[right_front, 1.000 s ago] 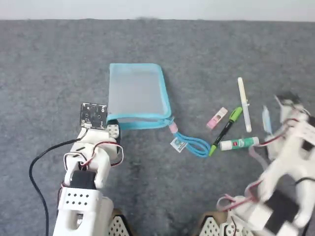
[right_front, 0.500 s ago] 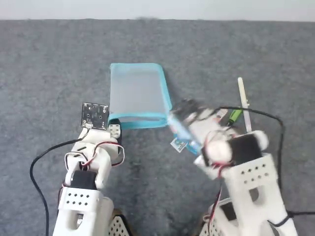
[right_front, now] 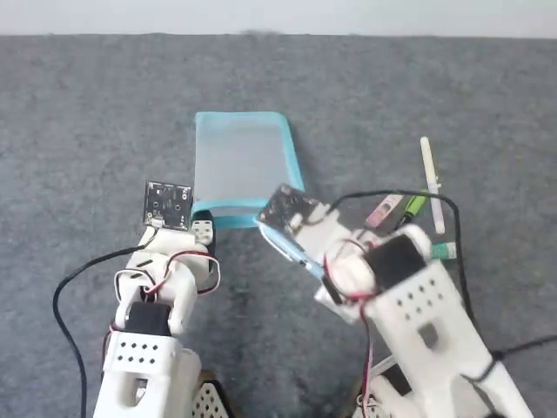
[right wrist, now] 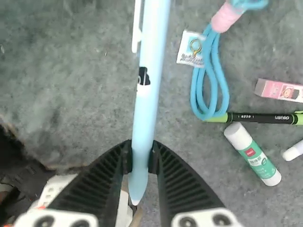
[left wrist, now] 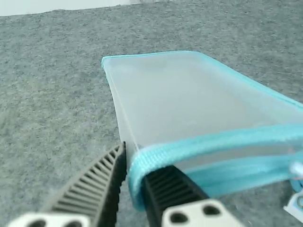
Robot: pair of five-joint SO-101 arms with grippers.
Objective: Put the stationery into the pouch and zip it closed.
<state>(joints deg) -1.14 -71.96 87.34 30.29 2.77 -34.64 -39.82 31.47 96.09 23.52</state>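
the left gripper (left wrist: 135,189) is pinched tight on the zip-edge corner of the blue-trimmed pouch (left wrist: 189,104), which lies on the grey mat (right_front: 87,104). the right gripper (right wrist: 140,163) clamps a pale blue pen (right wrist: 149,85) bearing a small dark mark, near that zip edge. by the pouch's cord (right wrist: 208,80) and printed tag (right wrist: 193,48) lie a pink eraser (right wrist: 279,90), a lettered marker (right wrist: 262,117) and a labelled glue stick (right wrist: 251,155).

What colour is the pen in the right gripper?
The slim plastic pen is pale blue with a white clip; the right wrist view shows it best.
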